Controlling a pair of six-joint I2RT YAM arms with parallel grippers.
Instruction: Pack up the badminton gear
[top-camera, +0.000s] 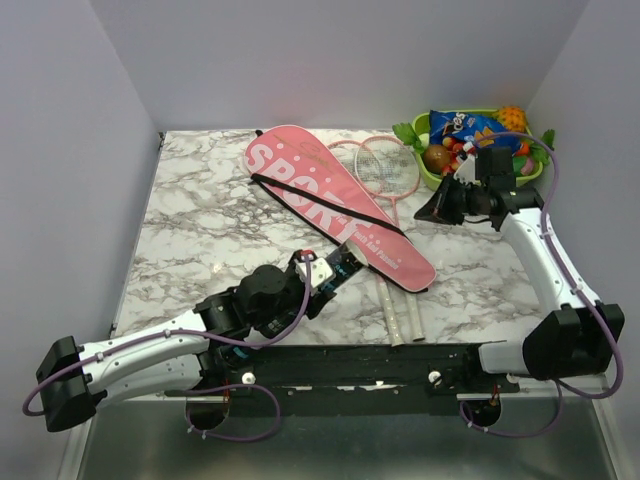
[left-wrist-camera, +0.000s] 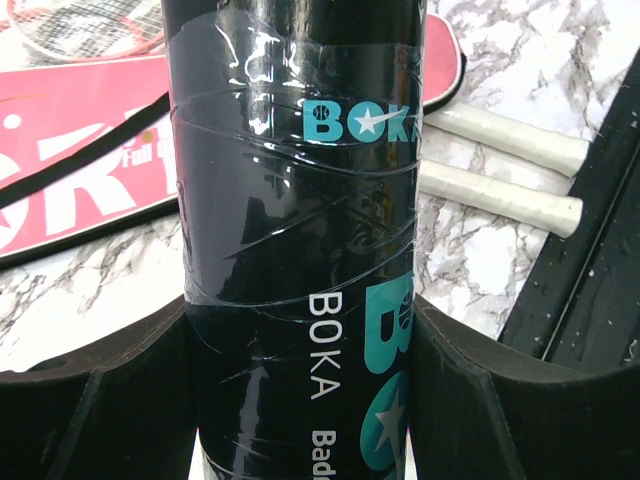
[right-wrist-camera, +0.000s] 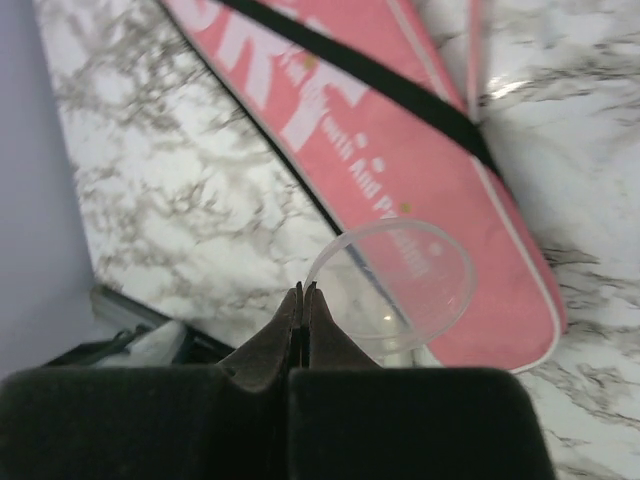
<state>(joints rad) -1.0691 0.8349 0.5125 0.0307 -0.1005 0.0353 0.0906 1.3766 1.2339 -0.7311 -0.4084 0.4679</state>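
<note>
- Your left gripper (left-wrist-camera: 300, 305) was clamped on the dark BOKA tube (left-wrist-camera: 300, 150), raised near the table's front edge.
- Your right gripper (right-wrist-camera: 303, 295) was pinched tight on the rim of a clear round lid (right-wrist-camera: 400, 280), raised off the marble table (top-camera: 200, 230).
- Pink racket bag (top-camera: 330, 205) lay diagonally over two rackets (top-camera: 385, 165).
- White handles (top-camera: 400, 320) stuck out beside the tube.
- Green tray (top-camera: 432, 180) sat far right.
</note>
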